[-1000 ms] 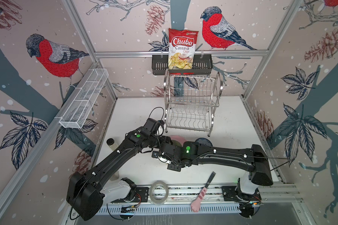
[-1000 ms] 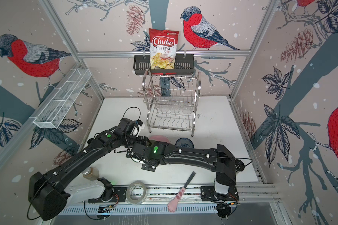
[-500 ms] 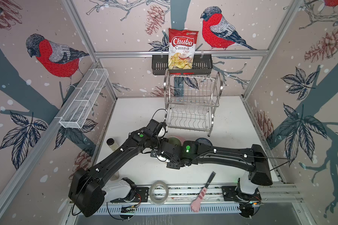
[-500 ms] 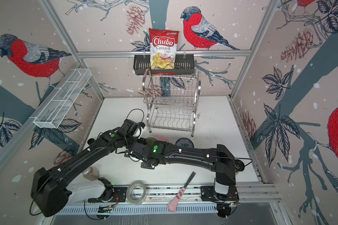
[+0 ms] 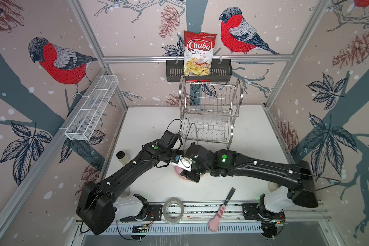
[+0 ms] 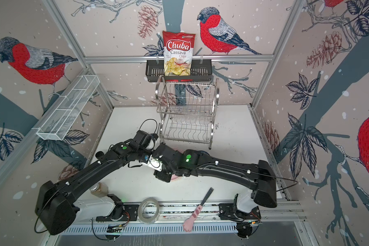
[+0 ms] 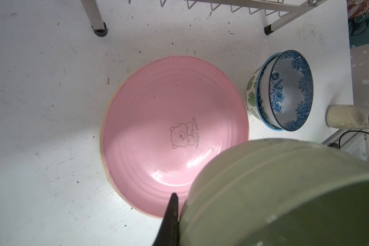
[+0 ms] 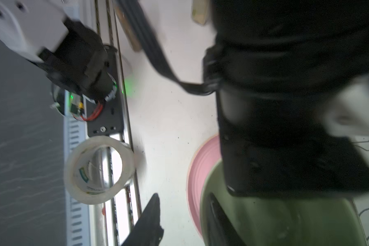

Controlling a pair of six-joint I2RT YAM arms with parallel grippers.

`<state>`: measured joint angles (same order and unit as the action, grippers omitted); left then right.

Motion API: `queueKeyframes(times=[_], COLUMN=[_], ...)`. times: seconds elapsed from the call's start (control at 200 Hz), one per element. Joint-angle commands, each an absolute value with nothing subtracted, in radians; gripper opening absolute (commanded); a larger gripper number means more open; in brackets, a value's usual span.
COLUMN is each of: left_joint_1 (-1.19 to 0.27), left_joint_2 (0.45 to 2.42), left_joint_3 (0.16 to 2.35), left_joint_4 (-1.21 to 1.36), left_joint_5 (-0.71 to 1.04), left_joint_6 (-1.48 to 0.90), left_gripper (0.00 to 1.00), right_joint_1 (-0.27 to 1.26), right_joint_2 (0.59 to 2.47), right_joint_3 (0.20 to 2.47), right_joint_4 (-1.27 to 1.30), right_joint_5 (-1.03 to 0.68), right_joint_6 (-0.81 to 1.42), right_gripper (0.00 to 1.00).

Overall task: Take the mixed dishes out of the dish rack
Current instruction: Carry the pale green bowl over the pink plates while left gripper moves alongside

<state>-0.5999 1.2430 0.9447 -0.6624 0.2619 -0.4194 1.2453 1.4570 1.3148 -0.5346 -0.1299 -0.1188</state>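
In both top views the arms [image 5: 254, 168] cover the middle of the worktop [image 5: 254, 132]; of the pink plate [image 5: 180, 173] only an edge shows. In the left wrist view the frame cuts off the green bowl [image 7: 285, 191], which hides one finger of the left end effector [image 7: 184, 204]. The blue bowl [image 7: 290, 91] masks most of the leaf bowl [image 7: 251, 93]. The right wrist view is motion-blurred.

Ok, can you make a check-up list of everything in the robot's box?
Surface: white tabletop, dark specks.
Job's things: pale green bowl held over round pink plate; blue-patterned bowl nested in leaf-print bowl; shiny steel wire rack behind them.
Clutter: clear tape roll, pink-handled tool, lidded glass jar, red chips bag.
Hands: left hand shut on green bowl's rim; right hand open, fingers above that rim.
Cables: black cable loops near left wrist.
Surroundings: bird-print walls, white mesh tray.
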Motion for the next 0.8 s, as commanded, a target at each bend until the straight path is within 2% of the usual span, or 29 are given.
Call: queueKeyframes(times=[0.0,0.12,0.22,0.365,0.47,0.675,0.795], left_joint_1=[-0.601,-0.6,-0.6,-0.6,-0.6,-0.6,-0.6], left_joint_2=[1.252,1.272,1.289,1.298,1.304,1.307,1.308], left_joint_3=[0.949,0.962,0.97,0.972,0.98,0.983,0.985], left_joint_4=[-0.622,-0.639,-0.646,-0.643,-0.648,-0.658,-0.659], left_joint_5=[0.261,0.255,0.258,0.259,0.256,0.243,0.237], left_joint_6=[-0.417,-0.411,-0.406,-0.406,-0.403,-0.402,-0.4], left_gripper=[0.0,0.0,0.0,0.0,0.0,0.0,0.0], right_joint_1=[1.16,1.046,0.978,0.962,0.96,0.976,0.998], right_joint_2=[1.339,1.197,1.158,1.218,1.327,1.532,1.612], right_joint_3=[1.233,1.106,1.061,1.08,1.121,1.241,1.288], right_joint_4=[-0.36,-0.241,-0.226,-0.299,-0.369,-0.502,-0.543], right_joint_5=[-0.293,-0.28,-0.278,-0.168,-0.098,-0.077,-0.054], right_joint_6=[-0.011,0.093,0.153,0.193,0.212,0.2,0.185], right_gripper=[0.41,0.48,0.53,0.55,0.54,0.41,0.2])
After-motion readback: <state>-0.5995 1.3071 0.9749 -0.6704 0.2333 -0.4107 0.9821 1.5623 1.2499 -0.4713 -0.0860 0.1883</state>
